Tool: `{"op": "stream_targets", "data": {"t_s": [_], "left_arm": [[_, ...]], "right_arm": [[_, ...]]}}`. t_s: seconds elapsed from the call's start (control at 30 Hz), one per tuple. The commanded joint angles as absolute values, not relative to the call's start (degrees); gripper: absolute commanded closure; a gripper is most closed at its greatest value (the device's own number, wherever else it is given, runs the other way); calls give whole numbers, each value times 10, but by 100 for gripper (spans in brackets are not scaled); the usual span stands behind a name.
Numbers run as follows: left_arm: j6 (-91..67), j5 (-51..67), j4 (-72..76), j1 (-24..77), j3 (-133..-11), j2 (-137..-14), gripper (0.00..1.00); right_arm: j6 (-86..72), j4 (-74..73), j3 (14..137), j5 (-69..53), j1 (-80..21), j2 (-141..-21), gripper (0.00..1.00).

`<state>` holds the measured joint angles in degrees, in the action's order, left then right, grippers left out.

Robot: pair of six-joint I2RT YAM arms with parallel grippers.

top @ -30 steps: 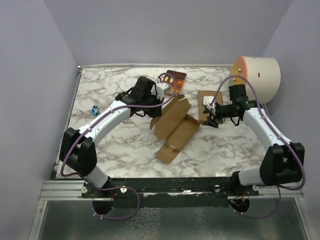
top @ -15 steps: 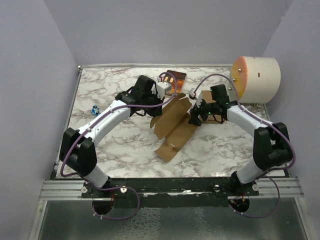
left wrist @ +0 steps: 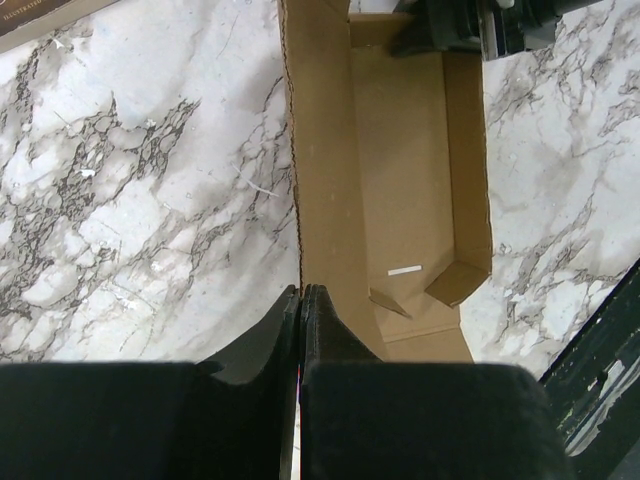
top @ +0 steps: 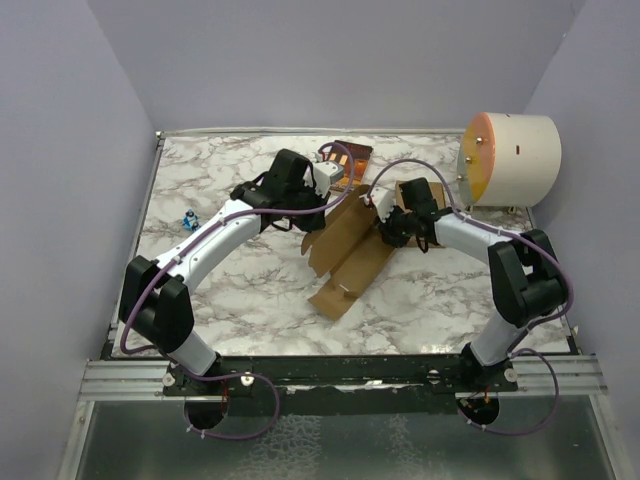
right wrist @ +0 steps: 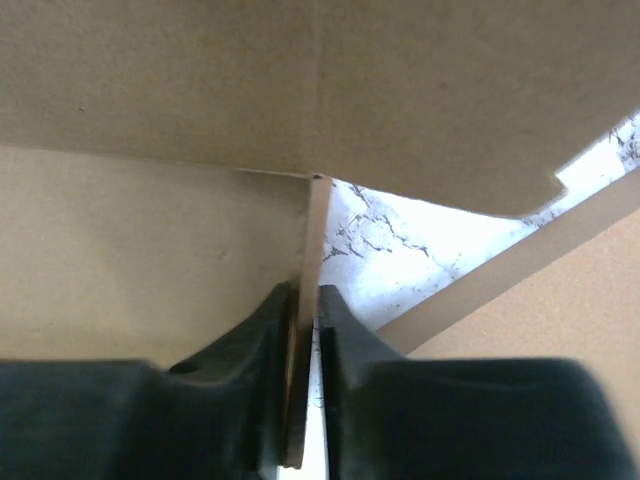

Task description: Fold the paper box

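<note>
Paper box [top: 348, 262]: 1; end effectors [left wrist: 301, 295] [right wrist: 305, 300]: 2, both seemingly gripping flaps.

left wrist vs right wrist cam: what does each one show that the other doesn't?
Left wrist only: the paper box seen lengthwise as an open trough, the right gripper at its far end, and a book corner.
Right wrist only: a close-up of a thin cardboard panel pinched between its fingers, plus a notched flap.
Both: brown cardboard and the marble table. The left gripper likewise pinches a box edge.
</note>
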<state>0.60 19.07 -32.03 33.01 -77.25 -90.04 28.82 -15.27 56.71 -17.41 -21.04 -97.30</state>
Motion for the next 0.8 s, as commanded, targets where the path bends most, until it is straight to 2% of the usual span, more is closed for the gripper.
{"op": "stream_targets", "data": {"t_s": [0.0,0.07,0.3,0.33,0.43,0.5,0.67,0.77], "left_arm": [[4,206,-313,333,-784,-900,100],[3,205,-313,333,-784,-899,100],[0,198,-310,332,-782,-897,100],[1,197,-311,332,-782,-897,100],[9,191,-314,332,-781,-897,100],[17,187,-317,332,-780,-896,100],[53,164,-325,332,-779,-890,100],[76,154,-328,333,-778,-885,100]], "right_arm": [[291,-115,555,-127,-225,-981,95],[288,-110,551,-119,-230,-982,99],[279,-116,551,-117,-243,-979,99],[277,-121,553,-123,-243,-977,97],[269,-125,555,-135,-243,-959,71],[269,-129,555,-150,-243,-940,60],[285,-161,549,-217,-233,-880,38],[300,-183,544,-272,-213,-841,31]]}}
